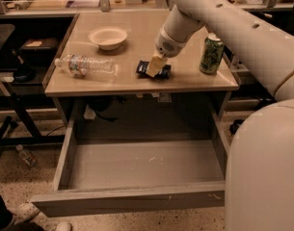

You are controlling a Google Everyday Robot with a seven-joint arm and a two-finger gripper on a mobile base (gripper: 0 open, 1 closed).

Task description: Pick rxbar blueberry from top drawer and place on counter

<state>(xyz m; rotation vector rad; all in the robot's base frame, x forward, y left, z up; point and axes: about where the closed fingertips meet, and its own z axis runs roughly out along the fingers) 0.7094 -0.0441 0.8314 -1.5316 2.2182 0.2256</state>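
Note:
The rxbar blueberry [164, 71] is a flat dark wrapper lying on the beige counter [137, 47], near its front edge at the middle. My gripper [154, 65] reaches down from the upper right and sits right on top of the bar, covering its middle. The top drawer [141, 165] is pulled out below the counter, and its grey bottom is bare.
A green can [211, 55] stands upright on the counter to the right of the gripper. A clear plastic bottle [86, 65] lies on its side at the left, and a white bowl [108, 37] sits behind it. My large white arm fills the right side.

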